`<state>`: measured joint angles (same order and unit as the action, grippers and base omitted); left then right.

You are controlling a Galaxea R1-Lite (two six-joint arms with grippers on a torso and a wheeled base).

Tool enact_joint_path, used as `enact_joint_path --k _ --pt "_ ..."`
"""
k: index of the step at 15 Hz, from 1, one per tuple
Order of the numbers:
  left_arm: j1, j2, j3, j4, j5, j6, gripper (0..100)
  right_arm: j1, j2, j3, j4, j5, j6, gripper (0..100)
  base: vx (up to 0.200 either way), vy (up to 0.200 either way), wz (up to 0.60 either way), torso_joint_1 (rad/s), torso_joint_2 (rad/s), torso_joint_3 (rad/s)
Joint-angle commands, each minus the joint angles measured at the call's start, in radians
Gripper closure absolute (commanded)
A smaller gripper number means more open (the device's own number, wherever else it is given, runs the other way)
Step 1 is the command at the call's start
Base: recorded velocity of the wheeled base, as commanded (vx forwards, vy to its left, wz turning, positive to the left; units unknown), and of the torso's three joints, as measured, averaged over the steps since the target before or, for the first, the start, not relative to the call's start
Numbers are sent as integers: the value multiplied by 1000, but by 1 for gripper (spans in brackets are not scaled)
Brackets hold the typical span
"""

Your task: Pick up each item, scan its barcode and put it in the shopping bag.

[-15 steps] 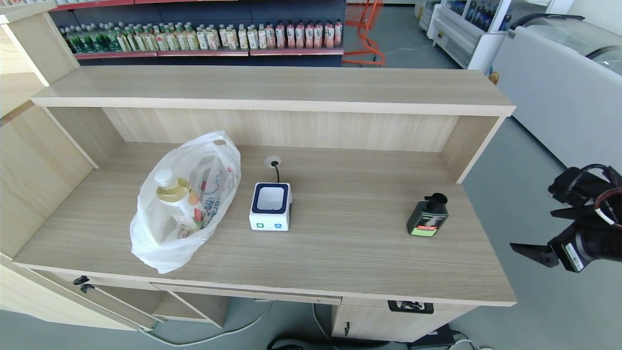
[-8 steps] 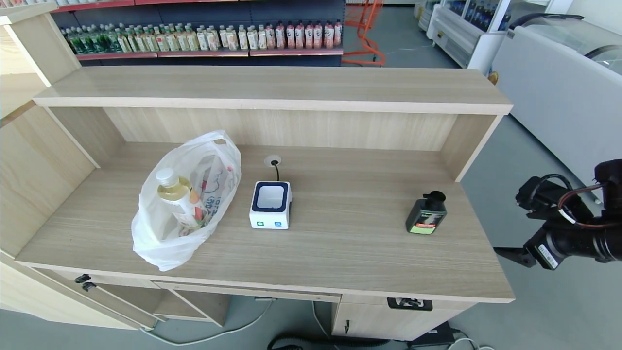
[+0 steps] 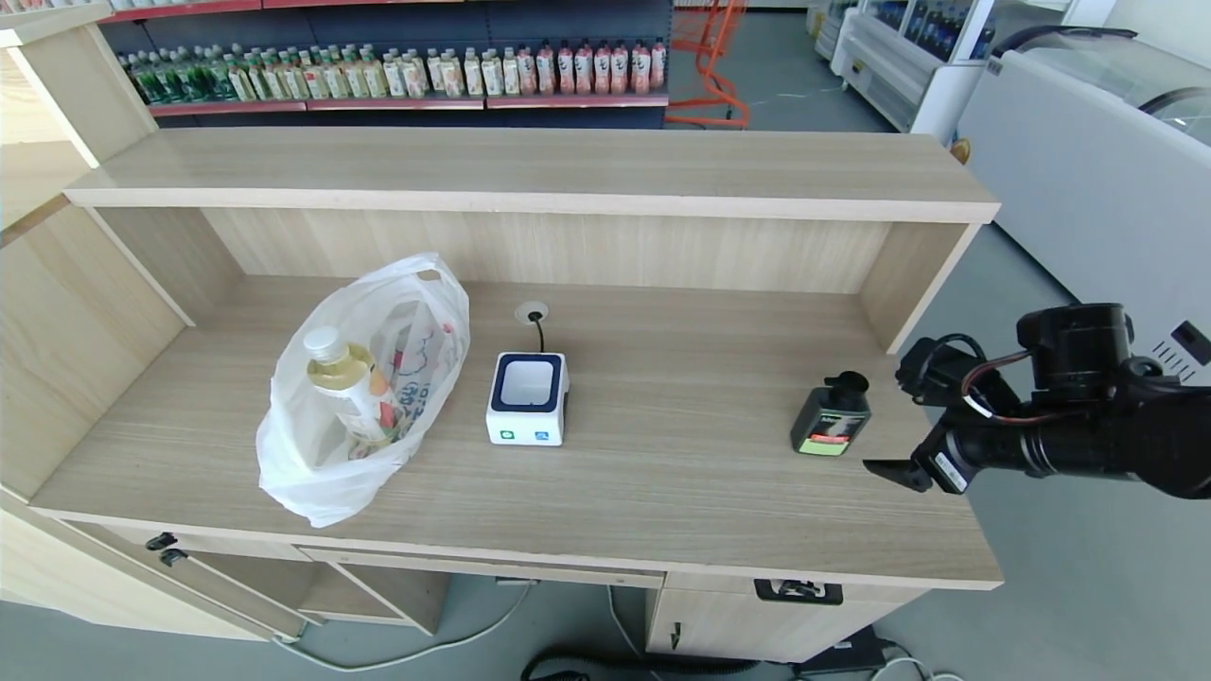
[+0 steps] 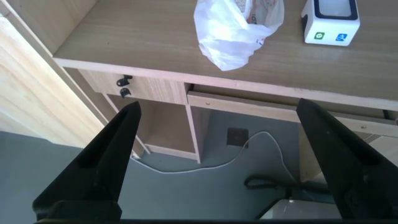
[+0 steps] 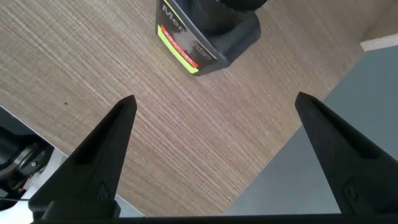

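The right gripper (image 5: 214,102) has swung in from the right and now hangs, fingers spread, just right of the bottle (image 3: 831,424) standing at the right end of the counter (image 3: 681,492). A grasp looks next, then scanner (image 3: 526,399) and bag (image 3: 359,397).

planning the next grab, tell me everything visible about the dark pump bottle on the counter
The pump bottle is a squat, dark grey, plastic-looking flask with a black pump head on top and a front label banded in red and pale green. It stands upright near the right end of the wooden counter. Only the counter touches it; the open right end effector is close by, apart.
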<state>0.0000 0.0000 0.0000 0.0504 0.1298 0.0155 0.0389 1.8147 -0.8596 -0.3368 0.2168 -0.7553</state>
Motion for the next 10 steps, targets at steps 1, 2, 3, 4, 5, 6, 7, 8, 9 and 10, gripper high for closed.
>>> enact_joint_path --k 1,2,3,4,5,6,7,8,9,10 --pt "0 2 0 0 1 0 0 21 66 -32 -13 3 -1 0 0 0 0 0 0 0" --pt "0 2 0 0 1 0 0 21 66 -32 -13 3 -1 0 0 0 0 0 0 0" --pt "0 2 0 0 1 0 0 27 97 -56 -18 3 -1 0 0 0 0 0 0 0" --pt "0 2 0 0 1 0 0 30 112 -70 -19 3 1 0 0 0 0 0 0 0" --pt "0 0 0 0 1 0 0 38 135 -101 -19 4 1 0 0 0 0 0 0 0" --pt "0 0 0 0 1 0 0 38 135 -101 -19 4 1 0 0 0 0 0 0 0" --pt "0 2 0 0 1 0 0 53 161 -138 -19 18 2 0 0 0 0 0 0 0" --pt "0 2 0 0 1 0 0 59 172 -153 -19 39 2 0 0 0 0 0 0 0" --pt "0 2 0 0 1 0 0 68 183 -165 -19 50 7 0 0 0 0 0 0 0" --pt "0 2 0 0 1 0 0 78 192 -174 -19 50 8 0 0 0 0 0 0 0"
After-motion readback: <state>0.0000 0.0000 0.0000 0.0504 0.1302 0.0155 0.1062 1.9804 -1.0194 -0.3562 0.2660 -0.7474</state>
